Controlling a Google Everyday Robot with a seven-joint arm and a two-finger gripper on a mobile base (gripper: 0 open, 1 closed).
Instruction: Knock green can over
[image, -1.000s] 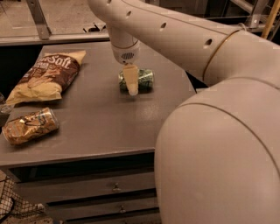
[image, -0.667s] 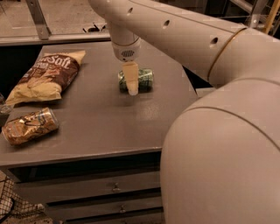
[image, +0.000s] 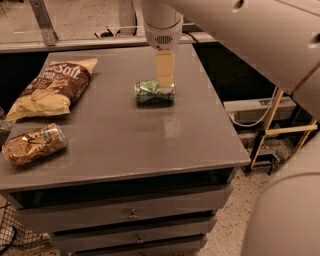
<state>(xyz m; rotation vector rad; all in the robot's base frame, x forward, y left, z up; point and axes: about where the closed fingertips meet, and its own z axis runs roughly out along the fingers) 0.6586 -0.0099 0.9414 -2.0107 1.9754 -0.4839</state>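
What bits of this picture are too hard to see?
Camera view:
- green can, lying on the table: its right part is hidden behind the gripper.
- gripper, at the can's right end: whether it touches the can cannot be told.
- arm: cut off by the top and right edges.

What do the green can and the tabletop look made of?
Green can: likely thin aluminium, glossy print with bright glints; lying on its side. Table: smooth grey, semi-matte, perhaps painted metal or laminate, given its soft reflection. The gripper is at one end of the can.
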